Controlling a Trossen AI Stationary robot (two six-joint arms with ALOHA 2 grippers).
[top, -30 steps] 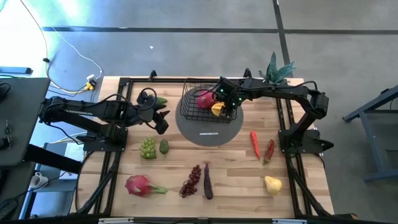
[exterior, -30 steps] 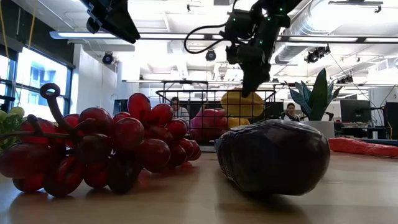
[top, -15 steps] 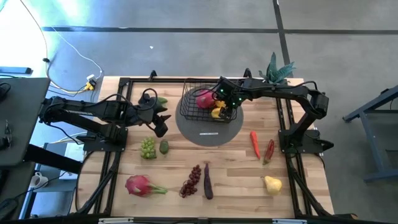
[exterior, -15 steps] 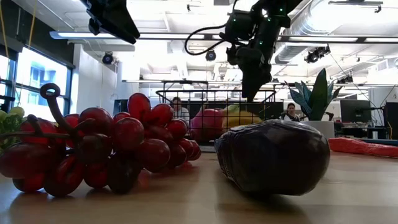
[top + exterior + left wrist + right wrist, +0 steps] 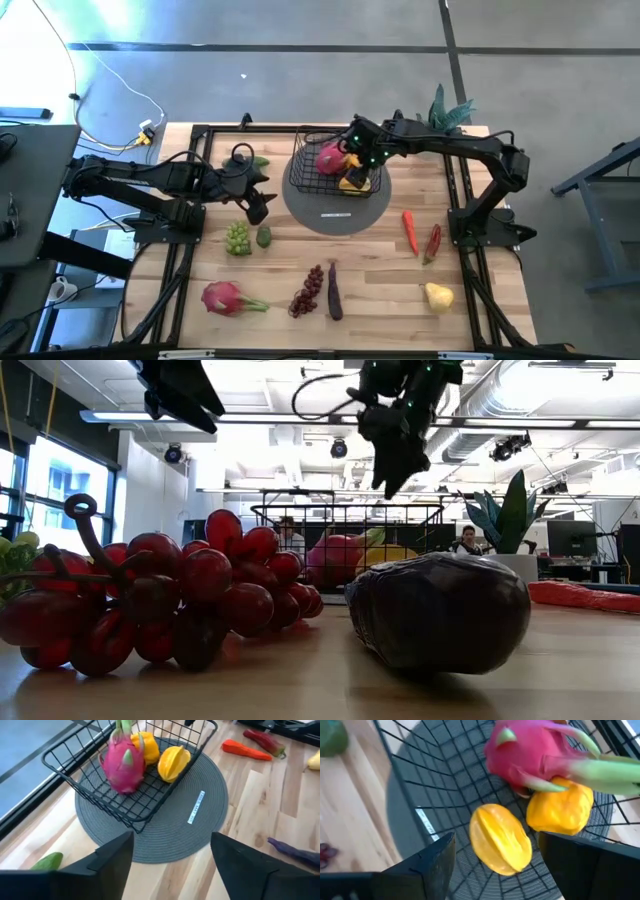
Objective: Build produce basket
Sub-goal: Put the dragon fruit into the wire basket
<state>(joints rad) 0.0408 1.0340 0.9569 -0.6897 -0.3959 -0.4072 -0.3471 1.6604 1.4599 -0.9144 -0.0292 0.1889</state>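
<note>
Yellow starfruit [image 5: 501, 844] now down in basket [image 5: 310, 180] — right gripper [image 5: 352, 150] raised, fingers wide, empty — left fingers wide.

Grey round mat [image 5: 338, 212], potted plant [image 5: 447, 111]

Bright, even daylight fills the room. In the low view, ceiling strip lights [image 5: 300, 420] and a window [image 5: 50, 510] glare, silhouetting both arms. The right wrist picture is motion-blurred; shadows on the wooden surface [image 5: 370, 280] stay soft.

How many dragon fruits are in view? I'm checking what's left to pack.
2: one dragon fruit lies in the basket; the other dragon fruit lies on the table's near-left part. None seem hidden.
</note>
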